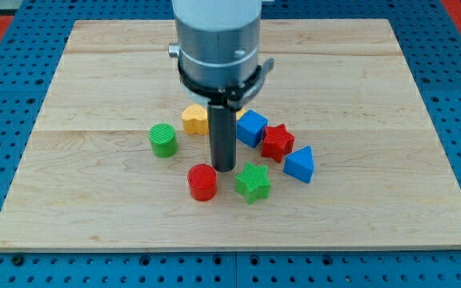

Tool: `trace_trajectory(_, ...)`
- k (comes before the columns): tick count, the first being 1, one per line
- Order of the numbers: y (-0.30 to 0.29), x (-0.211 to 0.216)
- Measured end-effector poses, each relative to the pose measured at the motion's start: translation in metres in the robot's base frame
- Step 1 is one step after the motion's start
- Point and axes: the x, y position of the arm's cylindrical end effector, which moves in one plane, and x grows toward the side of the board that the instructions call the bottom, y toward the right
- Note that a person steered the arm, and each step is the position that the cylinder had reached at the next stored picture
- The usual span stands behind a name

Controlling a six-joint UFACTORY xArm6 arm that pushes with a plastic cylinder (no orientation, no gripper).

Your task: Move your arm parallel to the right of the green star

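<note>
The green star (252,182) lies on the wooden board (94,208) below the middle of the view. My tip (224,168) is down on the board just up and to the left of the star, between it and the red cylinder (202,182). The rod rises straight up from there to the grey arm body (217,40).
A green cylinder (163,140) sits to the left. A yellow heart (194,119) lies behind the rod. A blue cube (251,128), a red star (277,142) and a blue triangle (299,165) crowd the star's upper right. Blue pegboard surrounds the board.
</note>
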Motion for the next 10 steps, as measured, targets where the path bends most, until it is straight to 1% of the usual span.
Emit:
trace_trajectory(2, -0.007, 0.013)
trace_trajectory(3, 0.009, 0.021)
trace_trajectory(4, 0.004, 0.038)
trace_trajectory(5, -0.028, 0.042)
trace_trajectory(9, -0.08, 0.016)
trace_trajectory(10, -0.05, 0.036)
